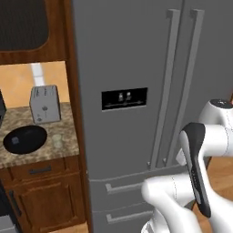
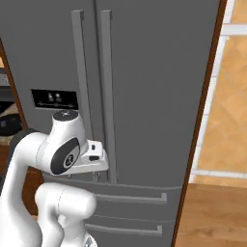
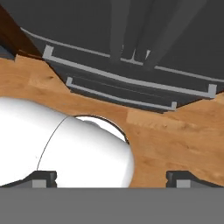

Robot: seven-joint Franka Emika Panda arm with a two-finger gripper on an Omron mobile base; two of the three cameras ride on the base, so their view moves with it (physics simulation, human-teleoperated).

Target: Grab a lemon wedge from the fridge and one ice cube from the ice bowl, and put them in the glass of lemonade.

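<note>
The big grey fridge (image 1: 136,68) stands shut, with its two long handles side by side and two drawers at the bottom. To its left is a speckled worktop (image 1: 68,136). On it a toaster (image 1: 44,104) stands at the back. The round black ice bowl (image 1: 25,139) sits in front of the toaster. The small glass of lemonade (image 1: 57,140) is just beside the bowl, on its right. The tool (image 3: 111,178) points down at the wood floor (image 3: 175,135) in front of the drawers. Its tips are wide apart and hold nothing.
</note>
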